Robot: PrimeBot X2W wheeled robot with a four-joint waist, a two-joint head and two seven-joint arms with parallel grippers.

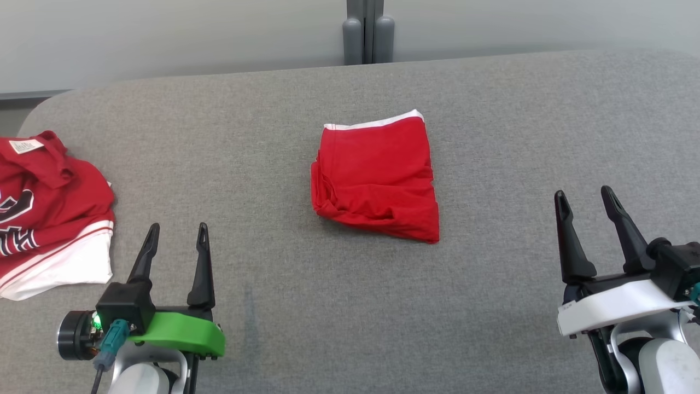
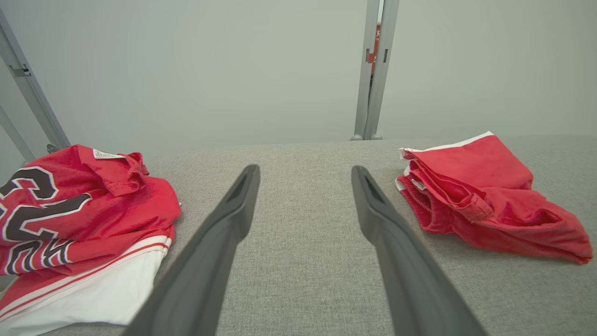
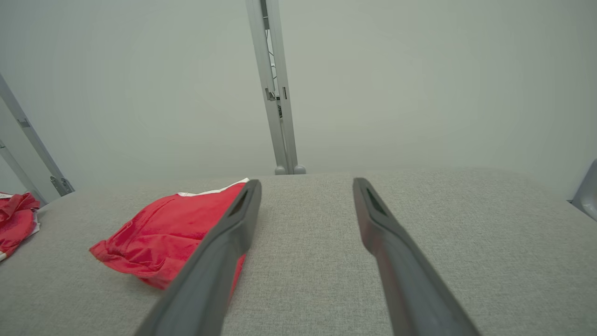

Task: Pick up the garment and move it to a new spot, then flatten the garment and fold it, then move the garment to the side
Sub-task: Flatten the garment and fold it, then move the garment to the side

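Observation:
A red garment (image 1: pixel 377 178) with a white band along its far edge lies folded in the middle of the grey table (image 1: pixel 492 109). In the left wrist view the garment (image 2: pixel 485 196) sits to the right of my fingers; in the right wrist view the garment (image 3: pixel 168 238) lies to the left, partly behind one finger. My left gripper (image 1: pixel 178 232) hovers open near the front left, well short of it. My right gripper (image 1: pixel 585 198) stands open at the front right, also apart from it. Nothing is between either pair of fingers.
A red jersey (image 1: pixel 49 213) with dark numerals and white trim lies piled at the table's left edge, and the same jersey (image 2: pixel 79 228) is at the left in the left wrist view. A grey post (image 1: pixel 368 30) stands behind the table's far edge.

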